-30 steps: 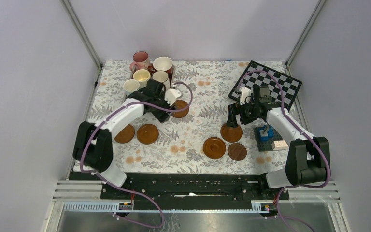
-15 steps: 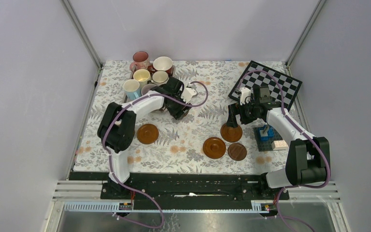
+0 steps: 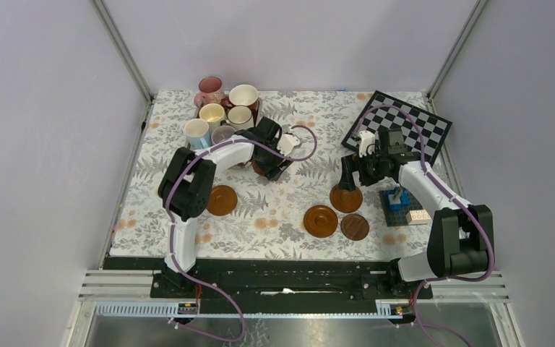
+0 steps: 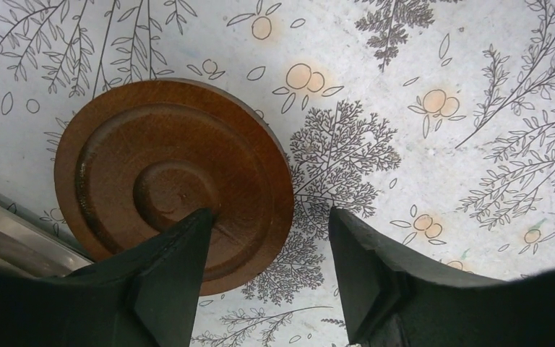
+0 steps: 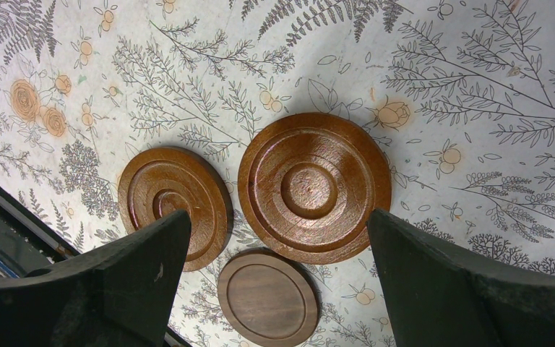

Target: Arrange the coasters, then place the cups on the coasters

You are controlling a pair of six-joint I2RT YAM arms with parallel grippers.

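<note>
Six small ceramic cups (image 3: 240, 116) with handles (pink, dark red, cream, white, light blue and lilac-grey) stand mouth-up in a tight cluster at the far-left corner of the floral-patterned surface (image 3: 289, 210), none yet on a coaster. As far as the overhead view shows, nothing is inside any of them. A strip of silver metal tray (image 4: 7, 231) edges into the left wrist view just beside the nearest coaster; the cups stand in it.

The left gripper (image 4: 269, 217), about half spread and holding nothing, hangs over the rim of a round glossy brown wooden coaster (image 4: 173, 173) lying flat just in front of the cups. One finger is above the disc and the other past its edge, a stance that looks meant for pinching the rim to shift the disc into line.

The right gripper (image 5: 278, 217), at its widest and empty, hovers above three more coasters grouped right of centre: a large ringed brown disc (image 5: 311, 184), a second ringed brown disc (image 5: 170, 195) and a darker, smaller disc (image 5: 269, 296). Two brown coasters lie left of centre, one beside the left arm and one hidden under it. The spread is loose, so arranging appears unfinished. A black-and-white chequered board (image 3: 397, 123) and blue toy bricks (image 3: 397, 199) sit at the right, apart from the work.
</note>
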